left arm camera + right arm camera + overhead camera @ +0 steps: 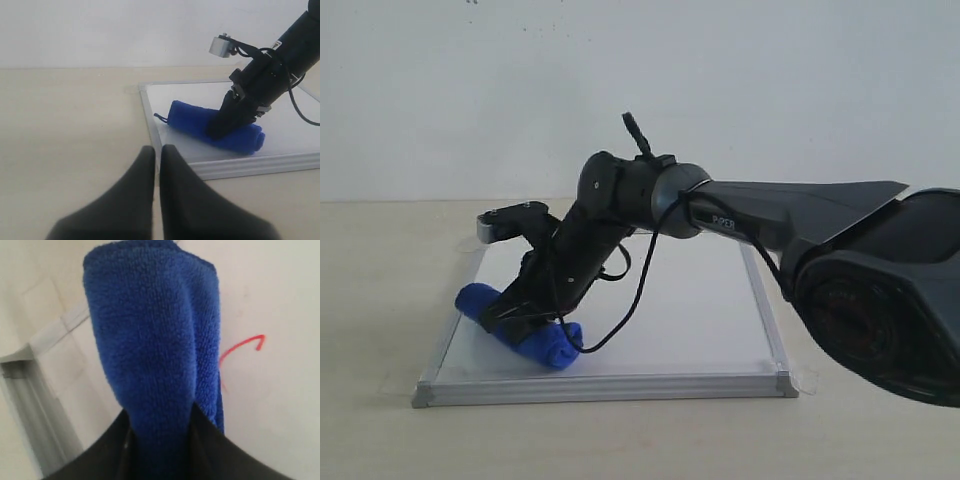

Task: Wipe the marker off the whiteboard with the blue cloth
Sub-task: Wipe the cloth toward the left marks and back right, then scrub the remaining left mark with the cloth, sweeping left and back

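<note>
The whiteboard [700, 320] lies flat on the desk [380, 260]. The right gripper [520, 318], reaching across from the desk's right edge, has its jaws closed around the blue cloth [556, 347], which rests on the board's part nearest the desk's front left corner.

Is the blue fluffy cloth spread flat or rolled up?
Rolled up: the blue fluffy cloth lies as a thick bundle, gripped by the right claw.
</note>
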You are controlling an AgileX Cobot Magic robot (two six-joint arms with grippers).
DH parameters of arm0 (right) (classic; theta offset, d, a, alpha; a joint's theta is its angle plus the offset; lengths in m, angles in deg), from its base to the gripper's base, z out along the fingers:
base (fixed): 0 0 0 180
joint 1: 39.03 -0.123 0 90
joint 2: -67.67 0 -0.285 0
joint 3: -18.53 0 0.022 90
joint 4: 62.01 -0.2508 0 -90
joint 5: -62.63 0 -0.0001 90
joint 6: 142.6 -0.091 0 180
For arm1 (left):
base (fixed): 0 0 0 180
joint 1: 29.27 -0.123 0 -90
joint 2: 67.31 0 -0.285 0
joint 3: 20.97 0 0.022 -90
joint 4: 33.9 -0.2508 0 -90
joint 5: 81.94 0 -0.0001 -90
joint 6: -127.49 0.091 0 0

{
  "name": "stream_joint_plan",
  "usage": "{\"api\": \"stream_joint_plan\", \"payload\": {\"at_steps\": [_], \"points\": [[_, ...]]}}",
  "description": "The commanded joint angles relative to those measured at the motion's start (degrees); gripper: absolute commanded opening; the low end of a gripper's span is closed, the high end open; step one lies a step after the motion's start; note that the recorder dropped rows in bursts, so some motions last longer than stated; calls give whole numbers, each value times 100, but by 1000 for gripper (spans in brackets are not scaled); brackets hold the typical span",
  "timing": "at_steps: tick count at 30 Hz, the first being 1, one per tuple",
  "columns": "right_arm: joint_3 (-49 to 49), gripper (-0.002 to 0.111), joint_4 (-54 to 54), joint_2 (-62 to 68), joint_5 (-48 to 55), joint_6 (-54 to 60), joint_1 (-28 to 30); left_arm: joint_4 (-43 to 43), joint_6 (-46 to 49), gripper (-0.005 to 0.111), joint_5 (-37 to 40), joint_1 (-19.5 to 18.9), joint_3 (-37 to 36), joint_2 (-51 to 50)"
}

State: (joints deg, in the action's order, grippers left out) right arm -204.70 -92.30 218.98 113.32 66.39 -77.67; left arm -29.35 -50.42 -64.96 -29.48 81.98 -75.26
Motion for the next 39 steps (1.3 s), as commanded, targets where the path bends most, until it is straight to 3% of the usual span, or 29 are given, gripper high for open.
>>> {"api": "stream_joint_plan", "payload": {"at_steps": [1,5,7,13,21,24,32,39], "points": [[-20,0,2337,107,-309,-1559,229,34,13,4,-46,21,-17,16],[-20,0,3767,107,-463,-2769,282,34,13,4,-46,21,-17,16],[-20,0,3751,107,-529,-2795,269,34,13,4,-46,21,-17,16],[-20,0,2426,178,-469,-1832,7,34,13,4,-46,21,-17,16],[-87,0,-47,211,-145,483,-288,34,13,4,-46,21,-17,16],[-254,0,91,222,-338,219,-72,34,13,4,-46,21,-17,16],[-296,0,1886,232,-880,-1889,621,34,13,4,-46,21,-17,16],[-296,0,1851,290,-776,-1482,385,34,13,4,-46,21,-17,16]]}}
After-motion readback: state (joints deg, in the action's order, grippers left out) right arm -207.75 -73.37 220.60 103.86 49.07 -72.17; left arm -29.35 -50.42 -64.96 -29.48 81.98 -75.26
